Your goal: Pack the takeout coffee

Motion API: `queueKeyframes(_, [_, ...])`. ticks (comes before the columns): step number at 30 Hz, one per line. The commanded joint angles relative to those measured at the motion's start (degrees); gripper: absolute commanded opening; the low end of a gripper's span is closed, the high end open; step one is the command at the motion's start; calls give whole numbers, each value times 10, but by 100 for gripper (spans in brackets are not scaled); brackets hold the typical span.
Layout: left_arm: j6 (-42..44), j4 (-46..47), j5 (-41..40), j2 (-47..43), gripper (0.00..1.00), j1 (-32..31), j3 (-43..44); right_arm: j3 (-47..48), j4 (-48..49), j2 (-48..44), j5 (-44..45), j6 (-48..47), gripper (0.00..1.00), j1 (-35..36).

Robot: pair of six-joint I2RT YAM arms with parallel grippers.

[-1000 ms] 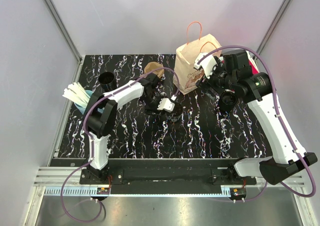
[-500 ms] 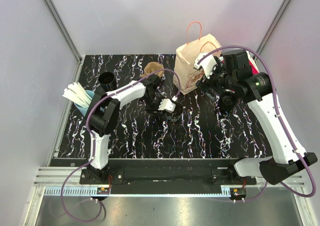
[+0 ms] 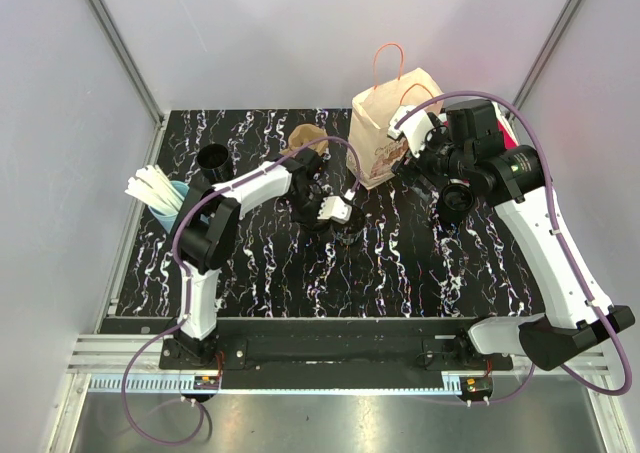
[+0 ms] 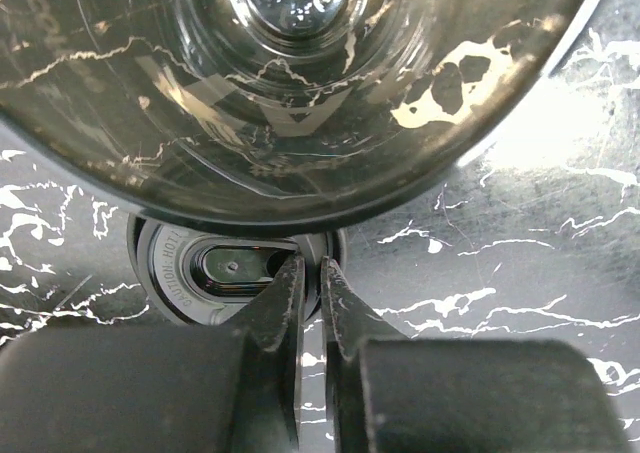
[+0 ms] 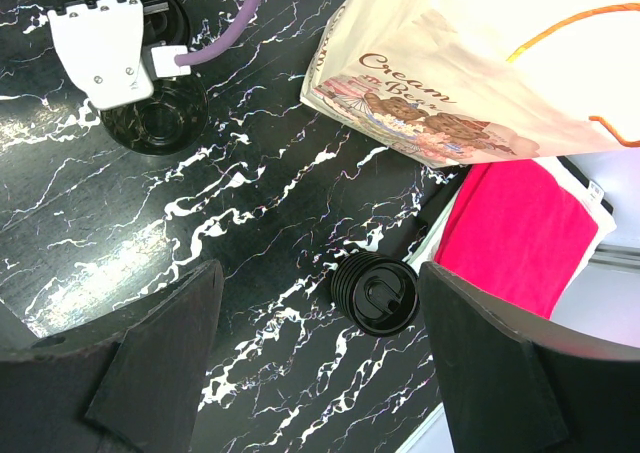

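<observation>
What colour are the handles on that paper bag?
Orange handles on a cream paper bag; clearest from the right wrist.

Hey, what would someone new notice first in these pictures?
The tan paper bag with looped handles, standing at the back of the marbled table, stands out most. Mid-table, the left gripper pinches the rim of a black lid, while the right gripper hangs open above a stack of black lids near the bag.

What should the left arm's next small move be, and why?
Probably lift the lid straight up: the left gripper is shut on its rim, and the open cup beside it has no lid yet.
</observation>
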Motion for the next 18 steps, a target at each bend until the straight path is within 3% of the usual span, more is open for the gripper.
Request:
queueKeyframes(1, [-48, 12, -10, -30, 7, 3, 16, 24, -4, -14, -3, 6, 85, -3])
queueKeyframes(10, [-113, 22, -25, -131, 8, 31, -1, 29, 27, -9, 58, 25, 86, -5])
queueKeyframes(18, [-148, 7, -22, -199, 7, 34, 27, 11, 63, -4, 91, 43, 95, -33])
